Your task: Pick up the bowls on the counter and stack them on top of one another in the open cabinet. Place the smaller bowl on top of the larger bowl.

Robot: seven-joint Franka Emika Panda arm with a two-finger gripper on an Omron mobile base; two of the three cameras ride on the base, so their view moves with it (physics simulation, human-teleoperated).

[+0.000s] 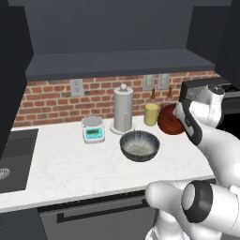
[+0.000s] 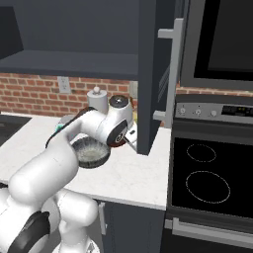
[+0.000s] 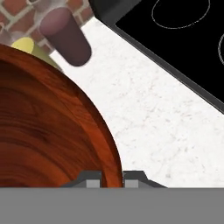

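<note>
- Hand (image 3: pixel 112 177) is seen pinched onto the rim of the smaller bowl (image 3: pixel 48 127); in the hand view the rim wall runs down between the two finger tips, one to each side of it, with no gap left.
- Counter (image 1: pixel 70 164) is noted as a hard, smooth, marble-patterned top. Anything dropped on it would likely bounce or chip.
- Cabinet (image 1: pixel 117 63) is open-fronted, with its shelf floor above the brick backsplash. The lift to it is judged to be long, upward and inward.
- Larger bowl (image 1: pixel 139 145) is recorded upright on the counter in front of the paper towel holder (image 1: pixel 123 110), apart from the hand. It is judged to be stiff, fairly heavy for a rim pinch, with a ribbed outside that should give some grip. A hold over its rim wall is suggested, and it belongs in the cabinet first, as the base of the stack.
- Smaller bowl is seen in the left base view at the right end of the counter, beside the yellow bottle (image 1: pixel 151 114), tilted on edge against the hand. Whether it is clear of the counter cannot be told.
- Its surface is glossy, so it is judged rigid, light and slippery. A one-sided rim hold may let it swing or slide, so slow carriage is advised.
</note>
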